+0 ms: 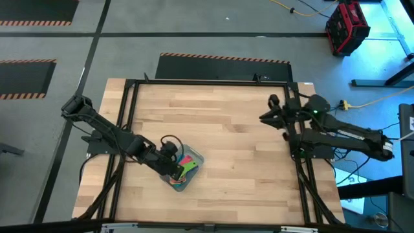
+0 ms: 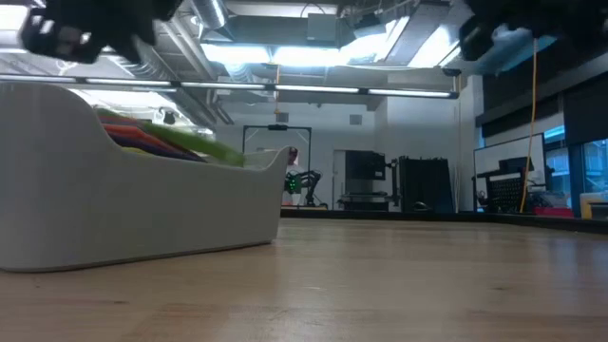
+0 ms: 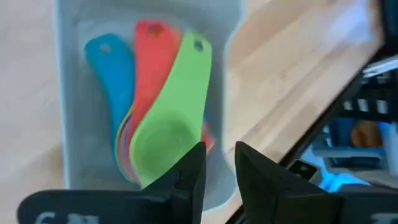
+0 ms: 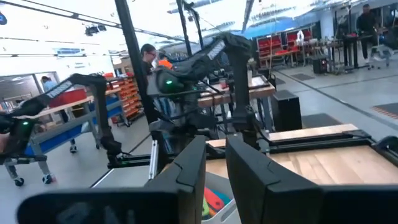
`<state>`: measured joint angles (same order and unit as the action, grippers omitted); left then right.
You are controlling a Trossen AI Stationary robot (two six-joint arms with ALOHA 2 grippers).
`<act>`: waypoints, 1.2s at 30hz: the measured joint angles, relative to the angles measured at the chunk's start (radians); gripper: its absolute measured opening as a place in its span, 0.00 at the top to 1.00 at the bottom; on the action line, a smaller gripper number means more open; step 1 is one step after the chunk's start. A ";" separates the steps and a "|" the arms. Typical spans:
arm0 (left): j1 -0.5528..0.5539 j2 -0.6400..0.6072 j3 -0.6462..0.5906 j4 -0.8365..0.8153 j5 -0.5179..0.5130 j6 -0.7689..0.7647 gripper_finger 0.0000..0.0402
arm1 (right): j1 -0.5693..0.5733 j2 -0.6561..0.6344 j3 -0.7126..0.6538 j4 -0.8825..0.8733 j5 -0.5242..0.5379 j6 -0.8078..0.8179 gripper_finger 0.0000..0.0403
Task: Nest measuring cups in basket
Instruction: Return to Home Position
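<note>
The pale grey-blue basket [image 1: 196,158] stands near the table's front left. The measuring cups [image 3: 171,118] lie stacked in it. Green is on top, and red [image 3: 152,56] and blue [image 3: 112,62] handles fan out beside it, with more colours under them. In the low view the handles [image 2: 161,141] stick up over the basket's wall [image 2: 142,209]. My left gripper [image 3: 221,165] hangs just above the basket's near end [image 1: 173,158], slanting down. Its fingers are slightly apart with nothing between them. My right gripper [image 1: 262,118] is raised at the table's right side, pointing level toward the left [image 4: 216,155]. A narrow gap shows between its fingers, with nothing in it.
Bare wooden tabletop [image 1: 239,149] spreads between the basket and the right arm. A black frame [image 1: 213,82] runs around the table. Beyond the table are workshop benches, another robot arm and people [image 4: 149,56].
</note>
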<state>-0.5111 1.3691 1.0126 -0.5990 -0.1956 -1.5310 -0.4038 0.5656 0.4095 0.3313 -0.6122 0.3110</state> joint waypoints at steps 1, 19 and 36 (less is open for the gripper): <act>0.007 -0.008 0.000 0.015 -0.001 0.028 0.81 | 0.000 -0.035 0.000 -0.026 0.000 -0.002 0.83; 0.189 -0.028 0.000 0.198 0.112 0.404 0.81 | 0.000 -0.504 0.000 -0.582 0.048 -0.111 0.83; 0.442 -0.027 0.000 0.513 0.112 1.024 0.81 | 0.000 -0.563 -0.191 -0.443 0.091 -0.182 0.83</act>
<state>-0.0691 1.3418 1.0130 -0.0859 -0.0841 -0.5066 -0.4038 0.0029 0.2186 -0.1115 -0.5215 0.1293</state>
